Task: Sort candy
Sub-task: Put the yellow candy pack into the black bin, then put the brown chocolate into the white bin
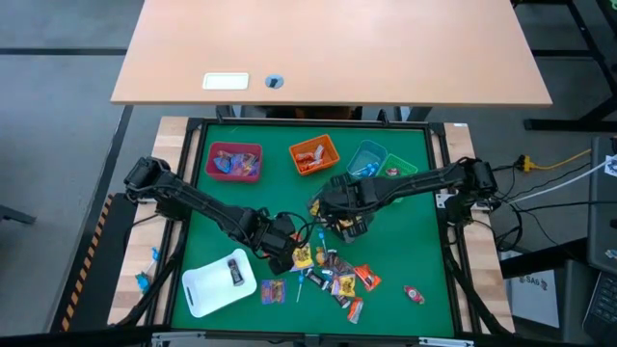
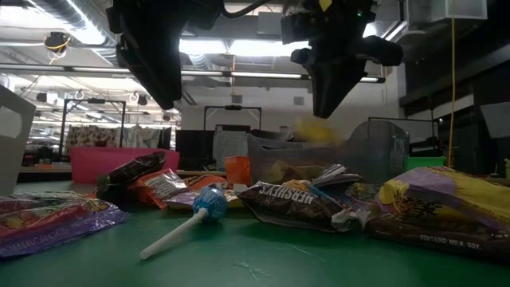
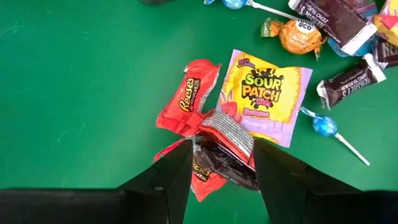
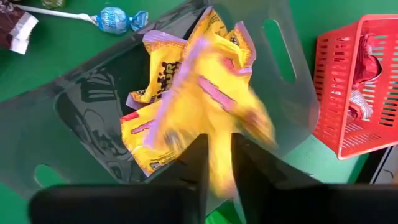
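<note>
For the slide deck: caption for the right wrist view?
Right gripper drops a yellow packet into the clear bin.
</note>
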Available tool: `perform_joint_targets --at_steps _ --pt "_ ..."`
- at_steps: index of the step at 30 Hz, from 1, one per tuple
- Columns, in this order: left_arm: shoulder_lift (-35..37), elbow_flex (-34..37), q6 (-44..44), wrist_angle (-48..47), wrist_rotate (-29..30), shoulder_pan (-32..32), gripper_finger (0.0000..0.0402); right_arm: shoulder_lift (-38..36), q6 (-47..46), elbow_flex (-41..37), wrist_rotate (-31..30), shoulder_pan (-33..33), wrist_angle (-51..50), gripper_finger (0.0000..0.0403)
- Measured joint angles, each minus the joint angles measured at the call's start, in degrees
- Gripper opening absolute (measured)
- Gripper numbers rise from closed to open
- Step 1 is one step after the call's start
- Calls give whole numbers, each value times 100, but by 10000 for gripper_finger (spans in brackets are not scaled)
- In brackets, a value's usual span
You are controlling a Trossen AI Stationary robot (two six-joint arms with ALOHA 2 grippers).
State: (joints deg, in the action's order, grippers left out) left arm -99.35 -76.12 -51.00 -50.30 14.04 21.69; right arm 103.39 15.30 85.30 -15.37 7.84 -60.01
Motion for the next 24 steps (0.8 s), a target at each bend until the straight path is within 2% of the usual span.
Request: perform_joint_targets --at_steps 4,8,24 --pt "0 0 -69 0 43 8 158 -1 -1 0 -1 0 0 111" --pt "0 0 -332 -2 204 40 158 0 -3 2 -1 0 -2 133" --pt "-659 7 -739 -16 461 195 158 -2 -3 4 1 2 -16 138"
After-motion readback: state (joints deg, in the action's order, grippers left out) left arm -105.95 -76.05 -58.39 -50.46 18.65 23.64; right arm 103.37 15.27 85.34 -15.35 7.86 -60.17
